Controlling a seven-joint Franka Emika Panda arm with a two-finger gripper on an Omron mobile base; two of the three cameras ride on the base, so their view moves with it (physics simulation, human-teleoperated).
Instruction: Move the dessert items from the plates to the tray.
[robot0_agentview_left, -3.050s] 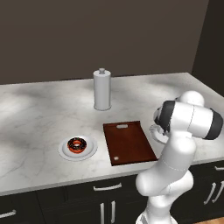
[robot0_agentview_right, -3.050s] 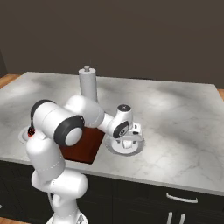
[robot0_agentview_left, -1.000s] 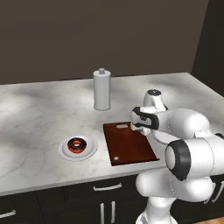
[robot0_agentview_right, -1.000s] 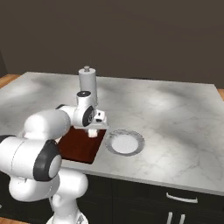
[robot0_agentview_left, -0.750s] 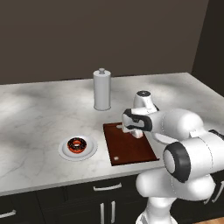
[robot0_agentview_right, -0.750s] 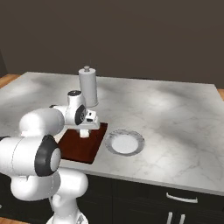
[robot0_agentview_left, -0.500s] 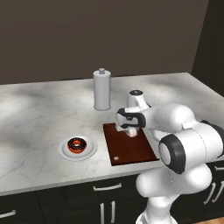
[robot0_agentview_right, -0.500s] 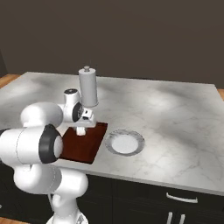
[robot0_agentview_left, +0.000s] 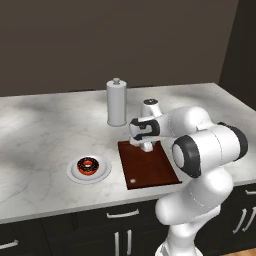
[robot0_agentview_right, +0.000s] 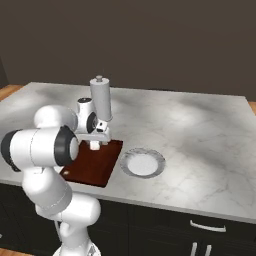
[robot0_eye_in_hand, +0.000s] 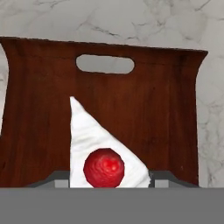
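While the white cake piece (robot0_eye_in_hand: 101, 148) is held between the gripper's (robot0_agentview_right: 95, 145) fingertips, it hangs over the far part of the tray (robot0_agentview_left: 150, 167), as the hand view shows the red-topped wedge pinched above the dark wood with the handle slot beyond it. The jaws are closed on the cake, not fully together. The other dessert, the donut (robot0_agentview_left: 89, 164), lies on the left plate (robot0_agentview_left: 102, 172), well apart from the tray, and the right plate (robot0_agentview_right: 142, 163) sits bare just beside the tray's right edge.

For this step to be done well, the cake should be lowered until its base rests on the wood, kept well inside the edges and clear of the slot, and only then let go; the jaws should be opened gently so the wedge is not tipped or dragged. Room on the near half should be left for the donut.

Whether the cake already touches the tray cannot be told, since its underside is hidden; it appears to be slightly above. A grey canister (robot0_agentview_left: 116, 102) stands just behind the tray
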